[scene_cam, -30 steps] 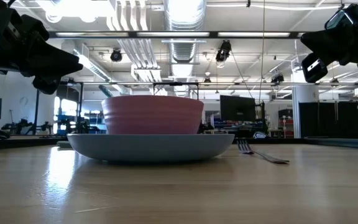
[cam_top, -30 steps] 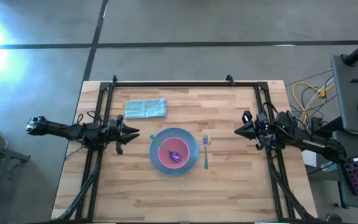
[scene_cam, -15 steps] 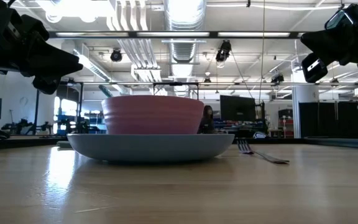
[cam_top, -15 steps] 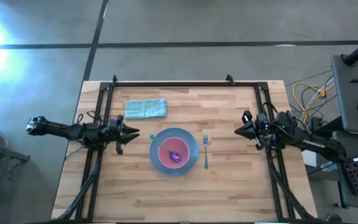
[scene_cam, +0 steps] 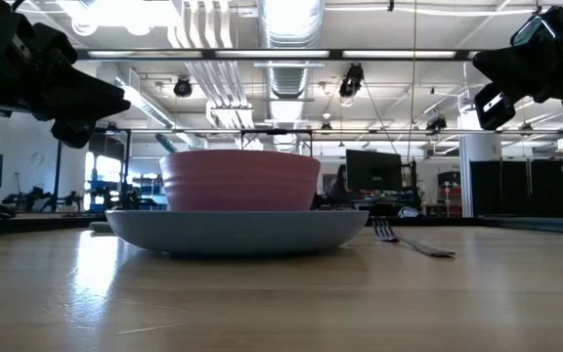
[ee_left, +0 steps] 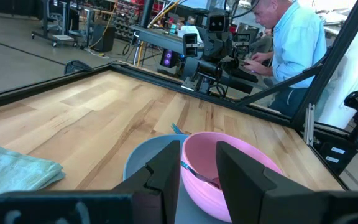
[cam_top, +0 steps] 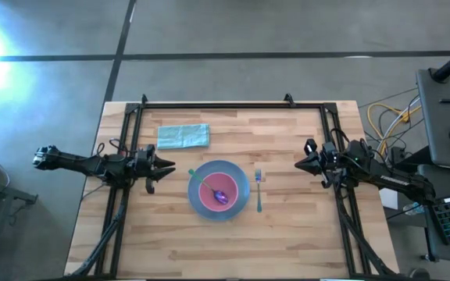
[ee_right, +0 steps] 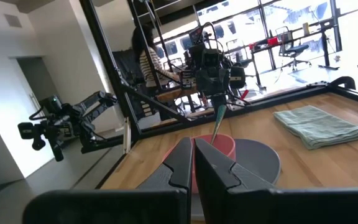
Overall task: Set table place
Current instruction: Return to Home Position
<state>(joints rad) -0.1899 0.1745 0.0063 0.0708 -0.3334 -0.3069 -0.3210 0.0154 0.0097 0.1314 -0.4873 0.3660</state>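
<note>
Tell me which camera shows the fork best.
The high view: the whole fork shows from above, lying flat beside the blue plate. The low view shows only its tines and handle edge-on, past the plate. Neither wrist view shows it clearly.

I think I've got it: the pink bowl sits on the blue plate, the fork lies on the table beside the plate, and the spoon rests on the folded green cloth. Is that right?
Not quite. The spoon isn't on the green cloth; it lies in the pink bowl, as the high view shows. The rest holds: the bowl sits on the blue plate, and the fork lies on the table beside the plate.
</note>
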